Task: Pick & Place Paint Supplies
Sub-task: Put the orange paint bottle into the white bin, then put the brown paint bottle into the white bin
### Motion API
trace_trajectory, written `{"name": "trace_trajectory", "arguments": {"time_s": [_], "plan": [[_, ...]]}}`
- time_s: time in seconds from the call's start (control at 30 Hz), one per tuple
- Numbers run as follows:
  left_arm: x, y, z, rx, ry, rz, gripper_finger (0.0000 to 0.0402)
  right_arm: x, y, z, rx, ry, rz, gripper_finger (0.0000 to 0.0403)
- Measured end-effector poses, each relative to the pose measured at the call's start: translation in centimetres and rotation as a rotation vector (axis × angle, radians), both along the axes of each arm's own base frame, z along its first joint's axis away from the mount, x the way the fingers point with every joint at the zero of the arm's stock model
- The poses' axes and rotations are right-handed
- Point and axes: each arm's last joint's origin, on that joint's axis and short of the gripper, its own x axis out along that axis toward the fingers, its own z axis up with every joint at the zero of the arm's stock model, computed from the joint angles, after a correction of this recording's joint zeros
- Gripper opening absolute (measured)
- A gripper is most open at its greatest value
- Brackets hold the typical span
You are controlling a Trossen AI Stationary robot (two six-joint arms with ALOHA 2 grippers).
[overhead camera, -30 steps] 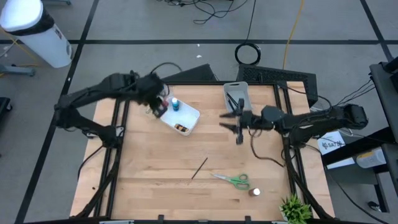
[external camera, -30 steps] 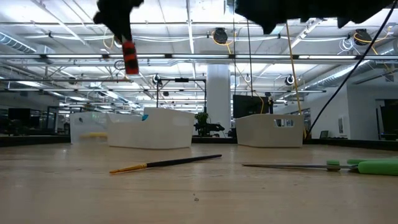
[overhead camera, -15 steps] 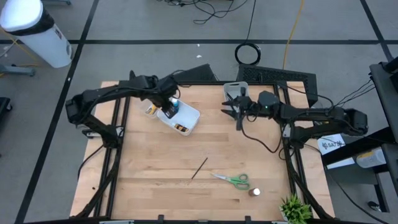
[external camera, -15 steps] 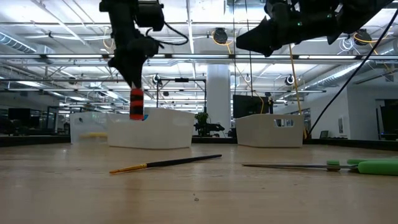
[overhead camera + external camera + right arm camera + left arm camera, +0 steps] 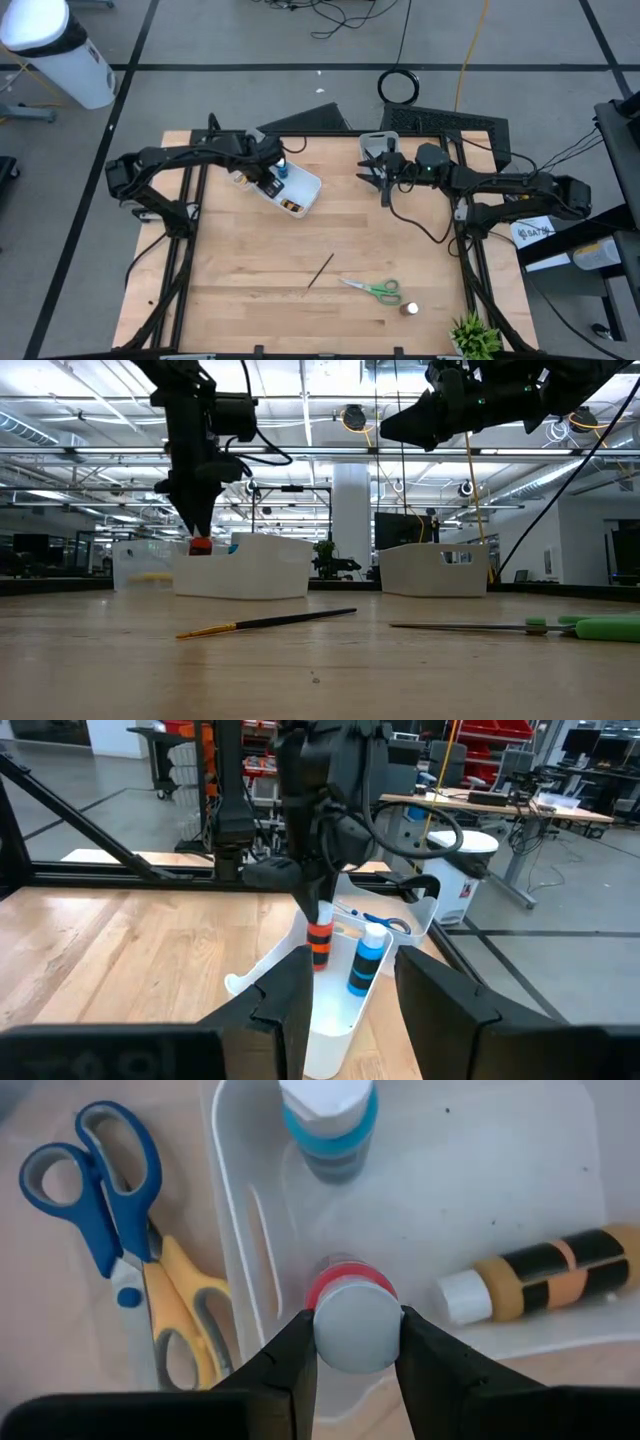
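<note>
My left gripper (image 5: 357, 1320) is shut on a red and black paint bottle (image 5: 318, 945) and stands over the white bin (image 5: 302, 192) at the table's far left. In that bin a blue bottle (image 5: 330, 1125) stands and a yellow and black bottle (image 5: 545, 1275) lies. Blue scissors (image 5: 95, 1180) and yellow scissors (image 5: 185, 1320) lie just beside the bin. My right gripper (image 5: 385, 175) hangs level and open, holding nothing, near a second bin (image 5: 380, 148). A brush (image 5: 320, 270), green scissors (image 5: 375, 289) and a small bottle (image 5: 409, 309) lie on the table's near half. My left gripper pinches the bottle's pale cap end (image 5: 355, 1345) between its two fingers, coming steeply from above. The bottle hangs upright below the fingers, cap up. Its red lower end (image 5: 200, 545) is below the white bin's rim, inside the bin's near-left corner.
A clear bin (image 5: 140, 565) stands to the left of the white one. The second bin holds dark brushes. The table's middle (image 5: 300, 235) is bare wood. A small plant (image 5: 475, 335) stands at the near right corner.
My left gripper has come down and toward the white bin with the red bottle, which stays upright; its lower end has dropped from well above the bin to below its rim. My right gripper swung toward the table's far edge, nearer the second bin, then kept still.
</note>
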Motion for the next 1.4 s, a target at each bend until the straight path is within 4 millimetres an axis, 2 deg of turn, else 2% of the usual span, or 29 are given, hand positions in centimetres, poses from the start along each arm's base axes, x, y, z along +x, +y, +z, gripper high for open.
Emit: {"name": "trace_trajectory", "arguments": {"time_s": [0.27,0.3,0.5,0.6,0.7,0.83,0.93,1.03,1.2,1.3,1.4], "plan": [[-0.2,-0.1,-0.9,0.002,-0.007,0.023,0.0113,0.0,0.0,0.0,0.009,-0.001,0.001,0.013],[-0.2,-0.1,-0.9,0.002,-0.007,0.024,0.0123,0.0,0.1,0.0,0.01,-0.001,0.002,0.013],[-0.3,-0.2,-0.5,0.005,-0.025,0.033,0.0262,0.0,0.1,0.0,0.076,-0.01,0.018,0.013],[-0.7,-0.6,0.8,0.031,-0.085,0.022,0.0316,0.1,0.6,0.0,0.028,-0.006,0.123,0.0134],[-1.0,-1.3,2.6,0.081,-0.181,-0.023,0.0354,0.4,1.8,0.1,0.029,-0.013,0.269,0.0153],[-1.6,-2.9,5.7,0.172,-0.347,-0.125,0.0388,0.8,4.8,0.1,0.06,-0.008,0.431,0.0199],[-1.9,-4.6,7.5,0.272,-0.502,-0.258,0.0397,0.9,8.4,0.0,0.066,0.004,0.564,0.0243],[-1.9,-6.3,8.2,0.358,-0.675,-0.362,0.0392,0.6,12.6,0.1,0.079,0.068,0.618,0.0281],[-2.2,-8.5,6.7,0.39,-0.828,-0.451,0.0381,-2.0,18.7,-0.6,0.02,0.341,0.473,0.0296],[-2.0,-9.5,5.0,0.382,-0.883,-0.479,0.0379,-4.3,20.8,-1.6,0.044,0.459,0.358,0.0285],[-2.1,-10.1,3.4,0.355,-0.919,-0.472,0.0378,-6.7,22.0,-2.3,0.145,0.564,0.321,0.0271]]}}
